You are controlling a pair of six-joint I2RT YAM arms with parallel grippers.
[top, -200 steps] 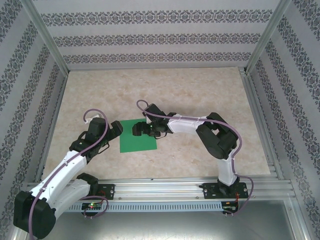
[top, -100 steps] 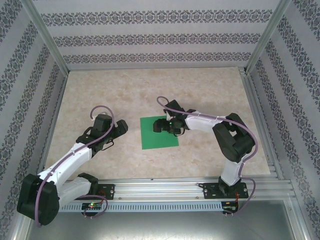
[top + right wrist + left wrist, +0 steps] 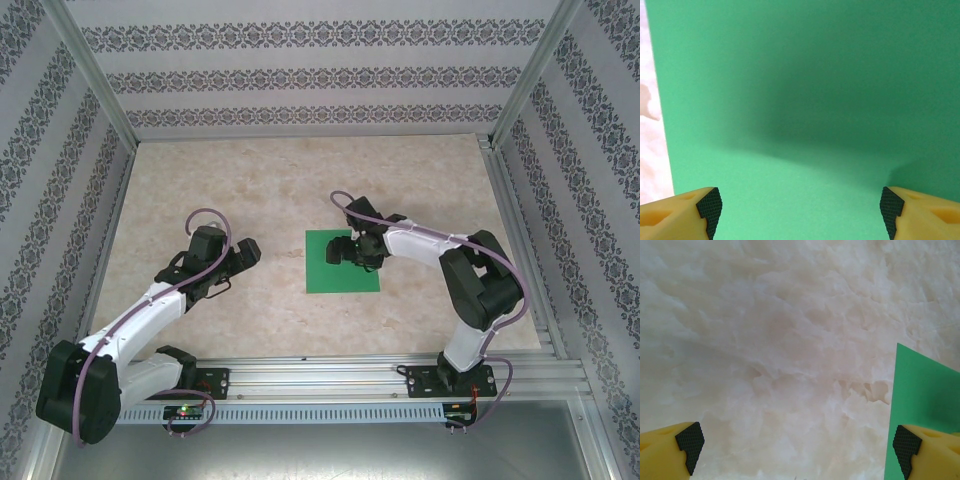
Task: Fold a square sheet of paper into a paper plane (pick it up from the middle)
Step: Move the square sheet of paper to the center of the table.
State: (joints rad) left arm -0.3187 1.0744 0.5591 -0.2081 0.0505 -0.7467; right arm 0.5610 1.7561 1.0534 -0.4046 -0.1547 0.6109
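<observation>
Sheet: I read one plain green square, lying flat on the table, in the near half and a little right of centre. Its edges run roughly parallel to the table's edges. No crease shows on it.
Sheet, right wrist view: green covers nearly the whole view. A strip of table shows along the left edge.
Sheet, left wrist view: I see one corner and one straight edge at the right side.
Right gripper: it sits over the far-middle part of the sheet, and the arm comes in from the right.
Right gripper, own camera: the jaws stand wide apart and nothing is clamped between the pads. I cannot tell whether the pads touch the paper.
Left gripper: it is over bare table, left of the sheet and apart from it, pointing toward it.
Left gripper, own camera: the jaws are spread fully and hold nothing. The right pad overlaps the sheet's edge in the picture.
Table: pale marbled surface, with patterned walls on three sides.
Rail: it runs along the near edge and carries both arm bases.
</observation>
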